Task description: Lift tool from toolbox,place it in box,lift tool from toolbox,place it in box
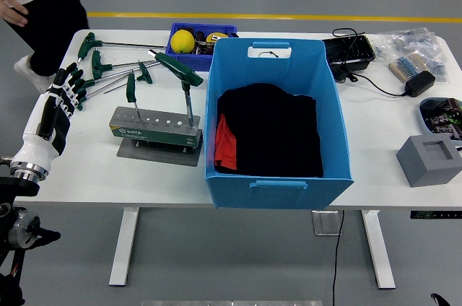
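The white table [86, 169] carries everything. At its middle, reaching from the far edge almost to the near edge, stands the big blue box [278, 122], open on top, with black cloth [278, 133] and a strip of red [225, 143] inside. Left of the box, toward the near edge, sits the grey tool stand [155, 133], the toolbox here. Two green-handled T-wrenches stand upright in it: a small one [131, 89] at its left end and a larger one [180, 71] at its right end, just beside the box wall. More green-handled wrenches [97, 68] lie loose toward the far left corner. A small blue bin [202, 57] with a yellow ball [182, 40] sits at the far edge.

The left hand [61, 97] hovers at the table's left edge, fingers spread and holding nothing. The stand's tools are well apart to its right; the loose wrenches lie just beside its fingertips [72, 75].

A person [36, 3] stands at the far left corner.
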